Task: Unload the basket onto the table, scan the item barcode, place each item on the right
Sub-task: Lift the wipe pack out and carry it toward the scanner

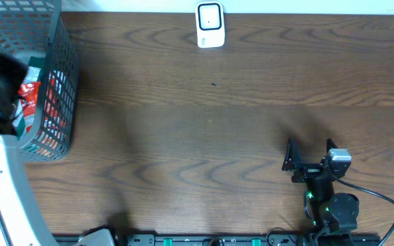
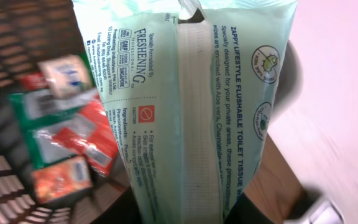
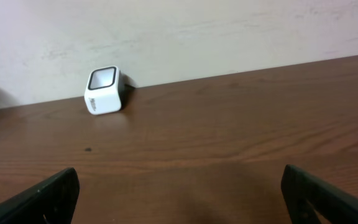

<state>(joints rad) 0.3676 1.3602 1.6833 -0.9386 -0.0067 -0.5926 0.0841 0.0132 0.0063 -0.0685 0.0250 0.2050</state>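
At the left, above the mesh basket (image 1: 60, 61), the left gripper (image 2: 185, 208) is clamped on one end of a pale green wipes pack (image 2: 191, 93). The pack's long axis runs straight out from the fingers, with the seam and printed back toward the wrist camera and red and green packets (image 2: 67, 143) below. The white scanner (image 1: 210, 25) stands mid-table at the far edge, and the right gripper (image 1: 310, 150), jaws spread wide and empty, faces it.
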